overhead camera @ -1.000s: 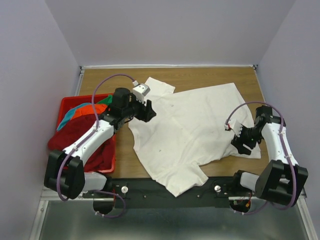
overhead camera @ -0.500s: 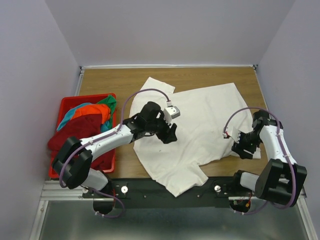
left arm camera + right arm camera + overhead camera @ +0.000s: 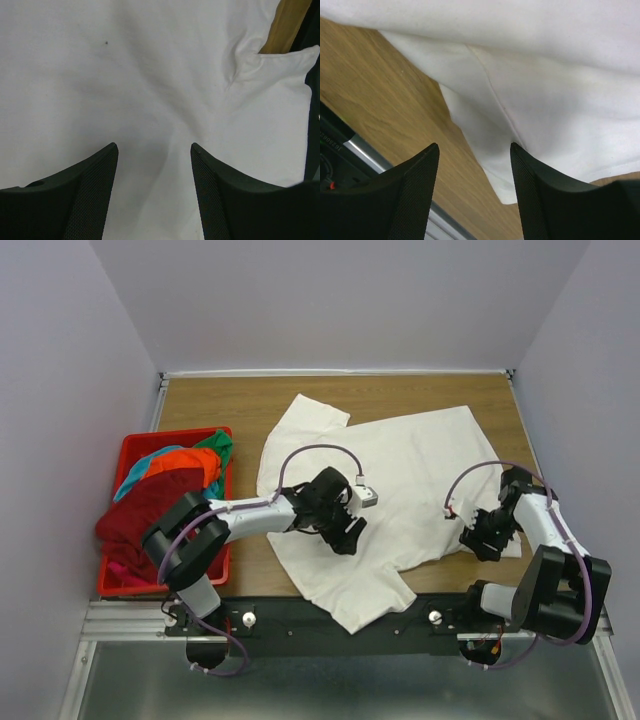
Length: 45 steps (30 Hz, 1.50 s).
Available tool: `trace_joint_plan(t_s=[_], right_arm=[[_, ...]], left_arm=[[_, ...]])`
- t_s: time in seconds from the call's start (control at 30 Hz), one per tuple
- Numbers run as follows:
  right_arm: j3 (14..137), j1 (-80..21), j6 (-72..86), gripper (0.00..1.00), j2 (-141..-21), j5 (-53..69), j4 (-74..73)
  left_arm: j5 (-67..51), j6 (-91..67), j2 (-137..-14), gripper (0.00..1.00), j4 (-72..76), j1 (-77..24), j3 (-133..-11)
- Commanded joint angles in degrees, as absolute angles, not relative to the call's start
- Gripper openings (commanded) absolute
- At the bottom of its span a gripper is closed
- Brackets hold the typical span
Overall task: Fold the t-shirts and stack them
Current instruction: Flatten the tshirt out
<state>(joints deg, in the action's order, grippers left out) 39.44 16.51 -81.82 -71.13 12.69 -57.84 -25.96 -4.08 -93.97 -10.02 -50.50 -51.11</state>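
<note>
Hovering open and empty over the white t-shirt (image 3: 420,460), left pincer (image 3: 345,530) mid-cloth, right pincer (image 3: 482,538) at its right corner.

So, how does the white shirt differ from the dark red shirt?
The white shirt lies spread on the table; the red shirt is bunched in the basket. The white shirt lies alone; the red shirt lies among other shirts. Neither is folded.
</note>
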Motion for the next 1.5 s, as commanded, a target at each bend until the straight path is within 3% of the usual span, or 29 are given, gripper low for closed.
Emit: trace_joint_plan(t_s=[0.0,0.13,0.2,0.3,0.57,0.63,0.7,0.83,0.97,1.2,1.37,1.47], right_arm=[[36.4,16.8,-80.2,0.64,-72.5,10.3,-51.8],[35.4,16.7,-78.6,0.57,-73.4,8.5,-48.4],[35.2,16.8,-77.3,0.48,-73.2,6.7,-47.4],[35.3,16.8,-75.6,0.26,-69.9,-2.3,-45.7],[36.0,18.4,-75.3,0.20,-60.1,-11.9,-45.9],[36.2,18.7,-74.3,0.32,-59.0,-9.9,-46.5],[37.2,18.8,-72.9,0.59,-58.4,-7.8,-46.7],[42.2,18.8,-64.6,0.81,-59.4,7.3,-46.8],[51.6,18.8,-51.4,0.84,-72.5,20.0,-43.2],[67.2,18.8,-27.7,0.83,-96.3,34.1,-34.5],[75.8,18.7,-23.2,0.79,-108.5,28.9,-33.8],[78.5,18.7,-20.9,0.74,-112.5,22.3,-32.0]], left_arm=[[-24.5,-4.3,-96.2,0.68,-11.8,-51.2,-52.6],[-23.4,-4.7,-98.1,0.68,-12.5,-51.2,-52.6],[-22.4,-4.9,-98.6,0.68,-12.9,-51.2,-52.6],[-20.2,-5.6,-99.7,0.68,-13.8,-51.2,-52.1],[-17.9,-6.7,-98.9,0.68,-15.5,-51.0,-50.5],[-16.9,-6.9,-97.2,0.68,-15.6,-51.0,-50.5],[-16.1,-6.5,-95.4,0.68,-15.8,-50.9,-50.6],[-14.4,-6.7,-86.3,0.74,-14.9,-50.6,-52.3],[-7.4,-7.0,-78.2,0.87,-14.7,-48.3,-56.7],[-3.2,-9.9,-76.2,0.95,-8.3,-35.8,-63.1],[-8.2,-13.5,-85.8,0.93,-8.6,-27.7,-68.3],[-10.6,-15.5,-94.0,0.83,-11.1,-26.7,-72.8]])
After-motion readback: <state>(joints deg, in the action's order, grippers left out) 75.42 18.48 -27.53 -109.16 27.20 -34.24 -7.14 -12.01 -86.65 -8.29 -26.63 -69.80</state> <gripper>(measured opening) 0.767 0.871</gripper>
